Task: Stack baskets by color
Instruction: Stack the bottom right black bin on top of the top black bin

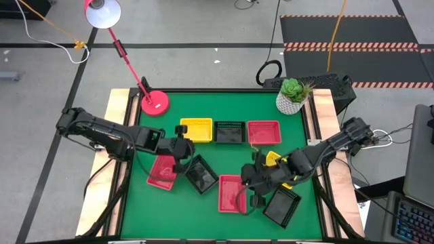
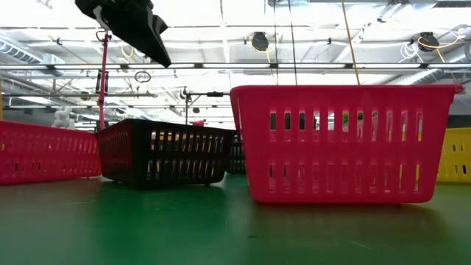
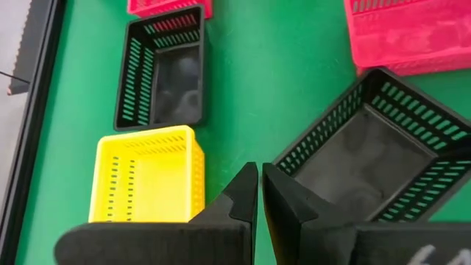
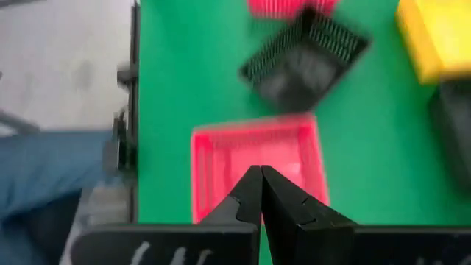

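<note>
On the green surface (image 1: 210, 203), three baskets stand in a row in the upper middle of the high view: a yellow basket (image 1: 196, 130), a black basket (image 1: 230, 132) and a red basket (image 1: 264, 133), side by side. Lower left lies a second red basket (image 1: 161, 172), with a tilted black basket (image 1: 201, 174) just to its right. In the lower middle sits a third red basket (image 1: 230, 193), and to its right a third black basket (image 1: 282, 206), turned at an angle. A bit of yellow basket (image 1: 272, 158) shows under the right arm at centre right.

The left claw (image 1: 182, 154) hangs between the yellow basket and the tilted black one; its fingers (image 3: 243, 199) stand a narrow slit apart and grip nothing. The right claw (image 1: 248, 195) hovers over the lower-middle red basket, its fingers (image 4: 250, 193) pressed together, empty.
</note>
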